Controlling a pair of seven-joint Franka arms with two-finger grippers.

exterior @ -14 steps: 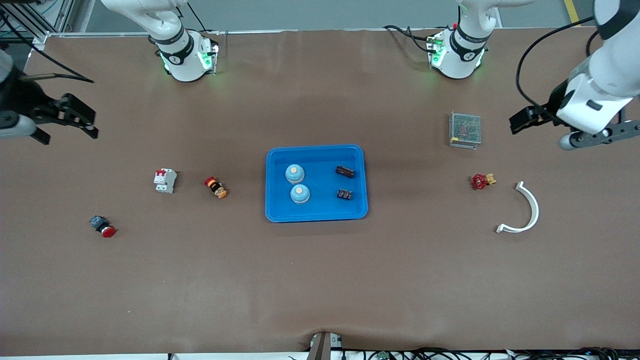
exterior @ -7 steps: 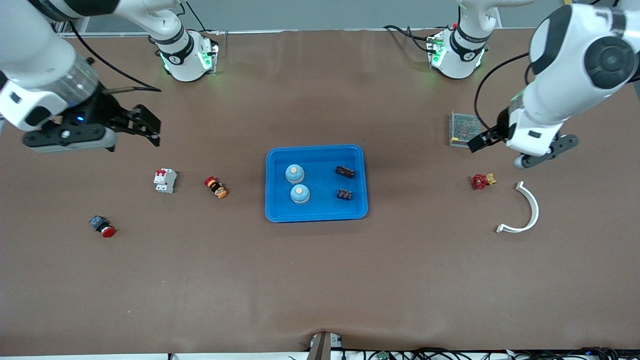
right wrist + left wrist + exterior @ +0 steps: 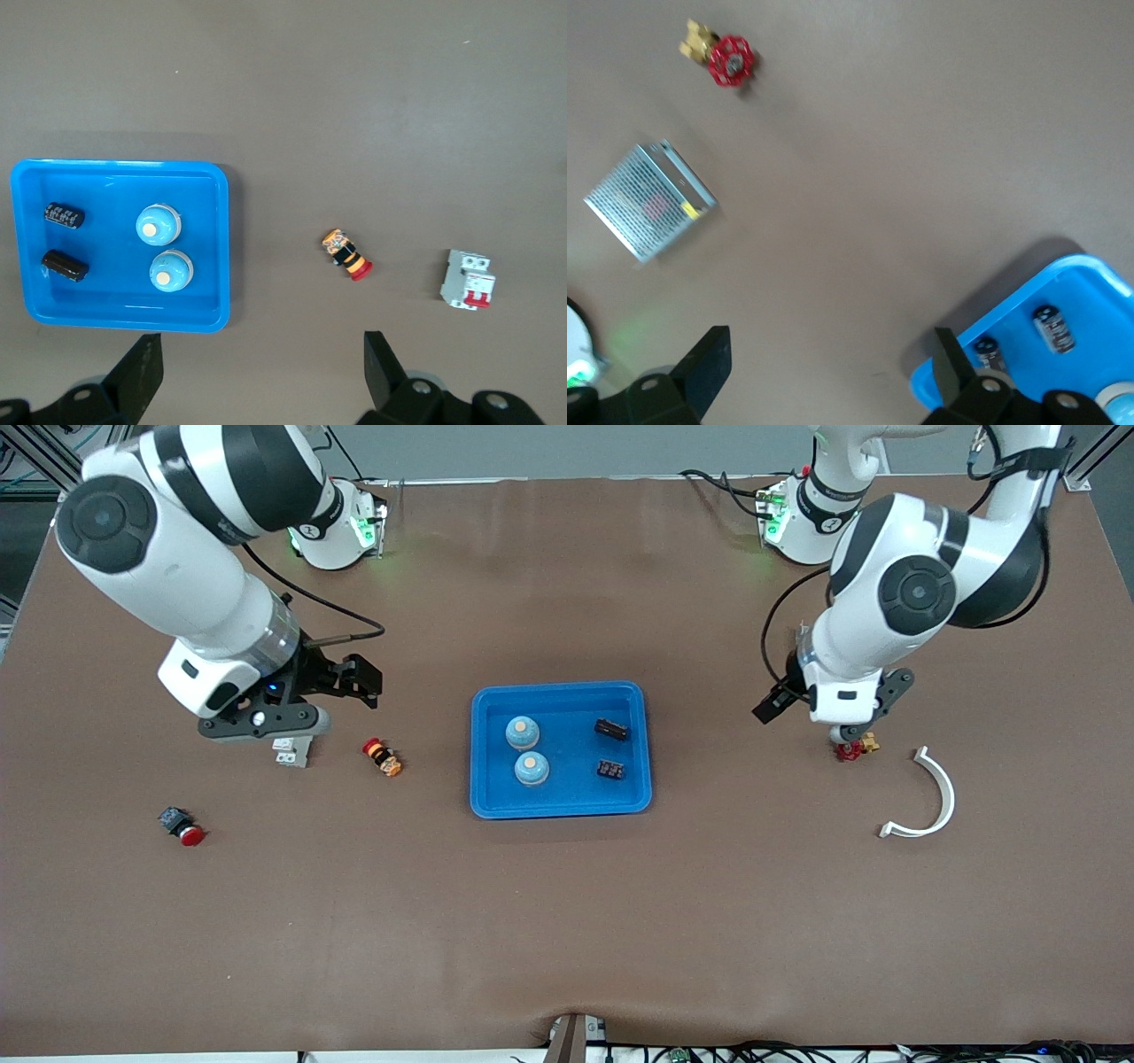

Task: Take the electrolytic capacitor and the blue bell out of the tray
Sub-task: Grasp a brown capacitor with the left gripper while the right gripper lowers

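From the front camera you see the shallow blue plastic tray [image 3: 560, 694] at the middle of the brown worktop [image 3: 567, 921]. In it sit two round light-blue bells [image 3: 523, 732] with pale buttons, one nearer the camera than the other, on the side toward the right arm's end. Two small black capacitors [image 3: 611, 730] lie on the side toward the left arm's end. Your right gripper [image 3: 353, 680] hangs empty over the bare worktop, above the white circuit breaker [image 3: 292, 753] with red levers, well apart from the tray. Its fingers stand apart. Your left gripper [image 3: 772, 706] hangs empty over the worktop between the tray and the red-handled brass valve [image 3: 852, 747]. From here you cannot tell how its fingers stand. A small orange and black cylinder with a red cap [image 3: 383, 757] lies between breaker and tray. A red push button on a dark block [image 3: 182, 826] lies toward the right arm's end, nearer the camera. A white curved plastic strip [image 3: 928, 797] lies toward the left arm's end.

In the left wrist view your two dark fingers [image 3: 702, 370] are spread wide with nothing between them. A corner of the tray shows with the capacitors inside. The valve and a metal mesh box [image 3: 648, 200] lie on the bare surface.

In the right wrist view the fingers [image 3: 142, 370] are likewise wide apart and empty. The tray, with bells and capacitors, lies apart from them, with the capped cylinder and the breaker beside it on the worktop.
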